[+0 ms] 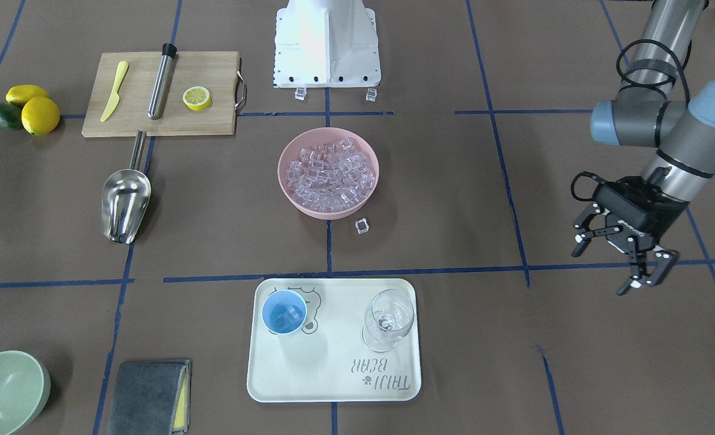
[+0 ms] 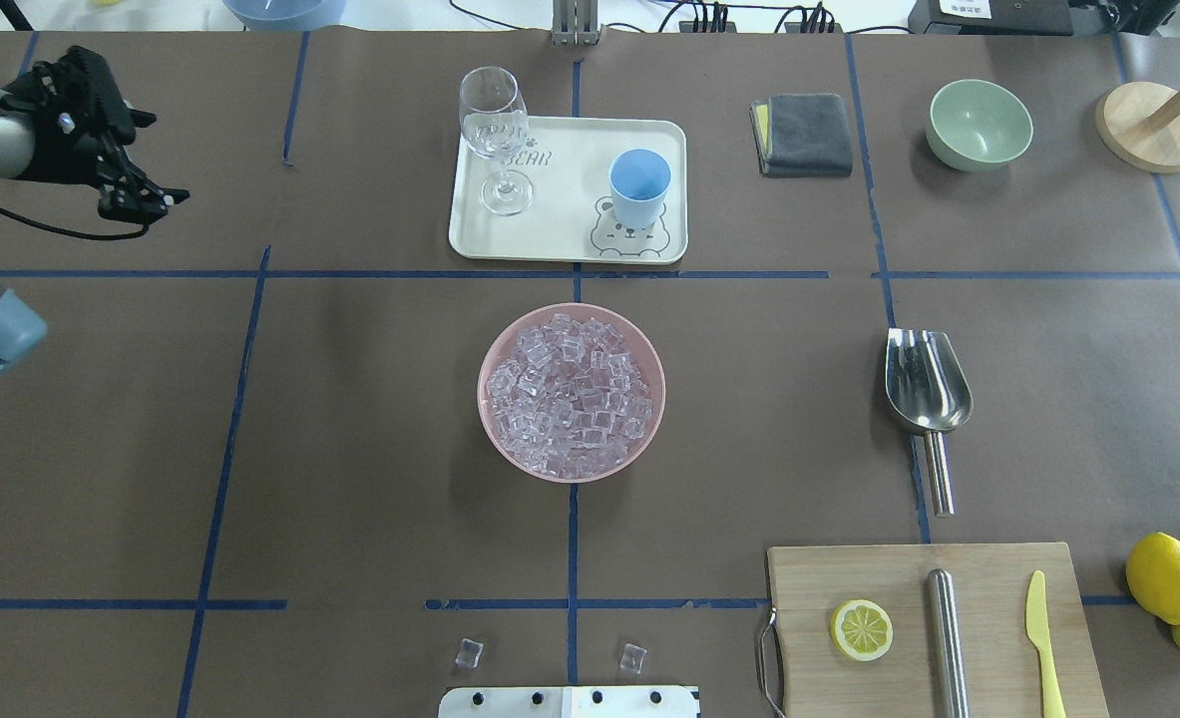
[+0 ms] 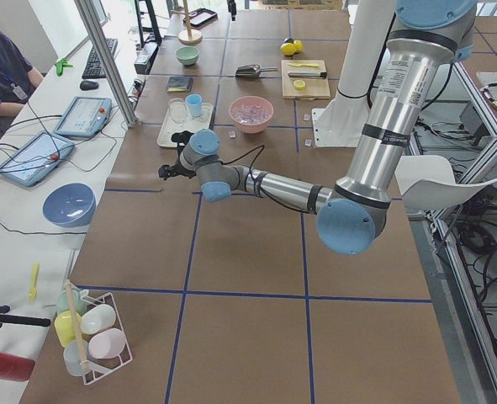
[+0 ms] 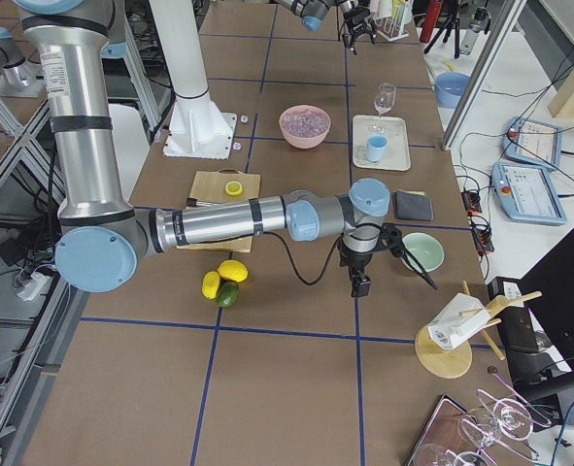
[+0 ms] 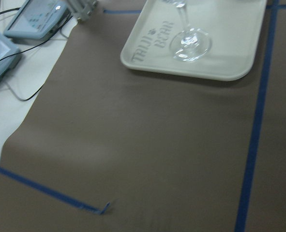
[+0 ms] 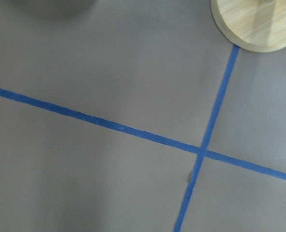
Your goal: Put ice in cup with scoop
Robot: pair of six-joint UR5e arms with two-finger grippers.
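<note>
The steel scoop lies empty on the table beside the cutting board; it also shows in the overhead view. The ice fills a pink bowl at the table's middle. The light-blue cup stands on the white tray with a few cubes in it; overhead it is right of the wine glass. My left gripper is open and empty, far to the tray's side. My right gripper hovers near the green bowl; it is open.
A wine glass stands on the tray. Loose cubes lie by the bowl and near the robot base. A cutting board holds a lemon half, knife and steel tube. Green bowl, grey cloth, lemons.
</note>
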